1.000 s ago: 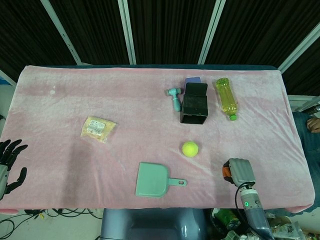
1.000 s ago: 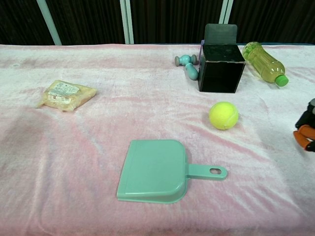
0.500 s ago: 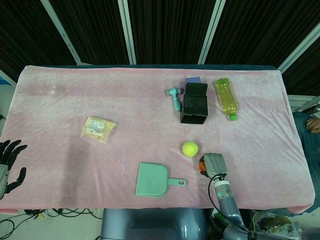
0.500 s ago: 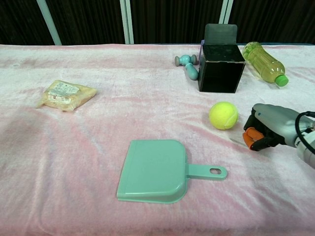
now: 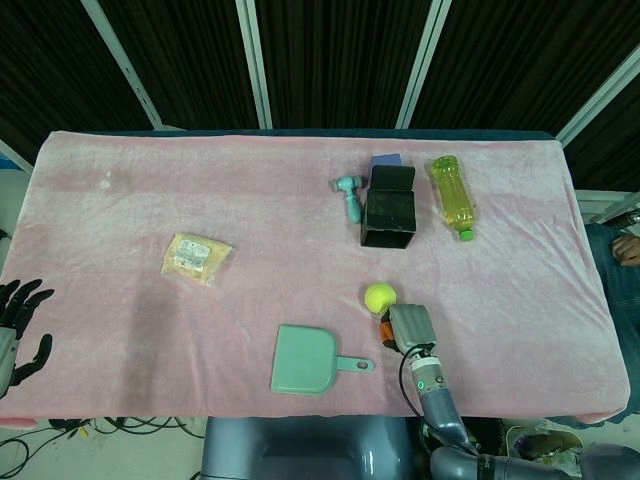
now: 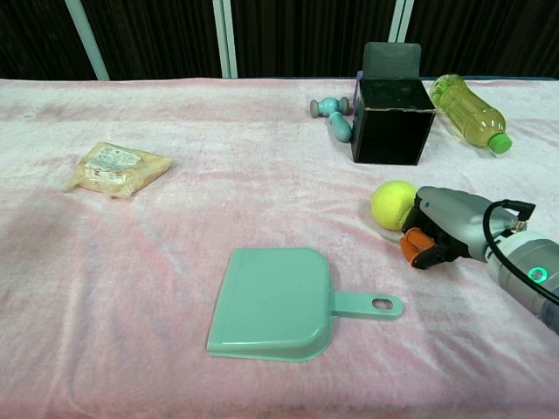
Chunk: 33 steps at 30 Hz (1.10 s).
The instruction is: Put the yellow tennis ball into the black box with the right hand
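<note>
The yellow tennis ball (image 5: 379, 296) (image 6: 395, 204) lies on the pink cloth, in front of the black box (image 5: 389, 210) (image 6: 392, 123), which stands with its lid up. My right hand (image 5: 408, 326) (image 6: 441, 229) is low over the cloth right beside the ball, on the near right of it, its grey back up and its fingers (image 6: 417, 243) pointing nearly level. It holds nothing; whether it touches the ball is unclear. My left hand (image 5: 20, 325) hangs off the table's front left corner with fingers spread, empty.
A teal dustpan (image 5: 308, 360) (image 6: 278, 304) lies near the front edge, left of my right hand. A teal toy hammer sits left of the box, a yellow-green bottle (image 5: 453, 194) to its right. A snack packet (image 5: 195, 257) lies at the left.
My right hand has travelled left across the cloth from the front right, ending up beside the ball. Ball, box and left hand have stayed put.
</note>
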{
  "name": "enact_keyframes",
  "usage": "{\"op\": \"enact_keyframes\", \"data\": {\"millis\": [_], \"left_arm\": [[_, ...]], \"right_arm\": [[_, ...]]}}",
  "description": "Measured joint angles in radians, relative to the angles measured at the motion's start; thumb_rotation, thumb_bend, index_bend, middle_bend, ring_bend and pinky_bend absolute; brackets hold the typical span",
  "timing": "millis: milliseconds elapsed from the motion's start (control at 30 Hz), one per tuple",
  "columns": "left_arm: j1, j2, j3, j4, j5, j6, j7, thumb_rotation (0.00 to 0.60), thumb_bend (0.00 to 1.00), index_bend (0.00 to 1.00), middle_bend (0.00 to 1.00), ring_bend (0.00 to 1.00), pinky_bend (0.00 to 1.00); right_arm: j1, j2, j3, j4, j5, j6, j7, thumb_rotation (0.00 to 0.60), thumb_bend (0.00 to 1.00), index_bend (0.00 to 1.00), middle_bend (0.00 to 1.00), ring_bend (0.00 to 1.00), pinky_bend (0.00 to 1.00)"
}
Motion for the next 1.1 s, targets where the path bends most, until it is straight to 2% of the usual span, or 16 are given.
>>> {"op": "enact_keyframes", "data": {"millis": [567, 933, 1100], "left_arm": [[0.001, 0.002, -0.007, -0.003, -0.01, -0.005, 0.0, 0.6, 0.48, 0.18, 0.1, 0.04, 0.08], [0.002, 0.004, -0.011, -0.005, -0.014, -0.006, -0.006, 0.6, 0.48, 0.18, 0.1, 0.04, 0.08], [0.003, 0.003, -0.011, -0.005, -0.015, -0.007, -0.006, 0.6, 0.48, 0.18, 0.1, 0.04, 0.08]], "right_arm": [[0.027, -0.049, 0.015, 0.036, 0.024, -0.003, 0.007, 0.6, 0.75, 1.0, 1.0, 1.0, 1.0], [0.084, -0.089, 0.103, 0.133, 0.039, -0.031, 0.065, 0.6, 0.75, 1.0, 1.0, 1.0, 1.0], [0.109, -0.094, 0.124, 0.184, 0.066, -0.067, 0.071, 0.6, 0.75, 1.0, 1.0, 1.0, 1.0]]}}
